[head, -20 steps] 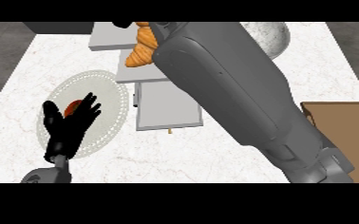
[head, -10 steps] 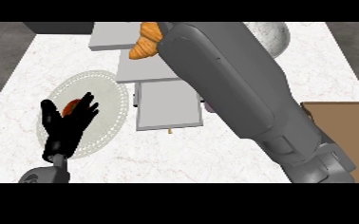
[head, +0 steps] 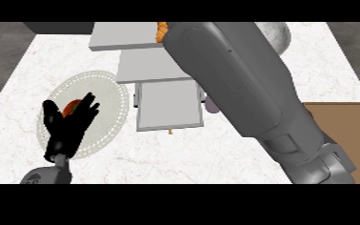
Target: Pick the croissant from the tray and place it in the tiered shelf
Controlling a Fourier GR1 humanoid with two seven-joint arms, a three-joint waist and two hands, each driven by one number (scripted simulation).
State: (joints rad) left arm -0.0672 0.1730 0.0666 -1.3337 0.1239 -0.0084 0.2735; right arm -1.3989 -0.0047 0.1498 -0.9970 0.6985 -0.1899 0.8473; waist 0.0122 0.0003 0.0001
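While the grey right forearm [head: 239, 95] stretched toward twelve o'clock over the stepped grey tiered shelf [head: 151, 66], only an edge of the golden-brown croissant [head: 162, 31] showed above its top step; the right hand was hidden. Placement seemed nearly done, release remaining. At eight o'clock, the black left hand [head: 67, 124] rested spread over the round pale tray [head: 105, 95].

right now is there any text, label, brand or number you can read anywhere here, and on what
None: no word, label, brand, number or sign shows in the head view.
Tiered shelf: plain grey steps, unmarked.
Plate: only a pale dotted rim pattern, no lettering.
Croissant: barely visible behind the right forearm, no wrapper or label.
Left hand: plain black, open over the plate.
Right forearm: plain grey, no markings; it hides the right hand.
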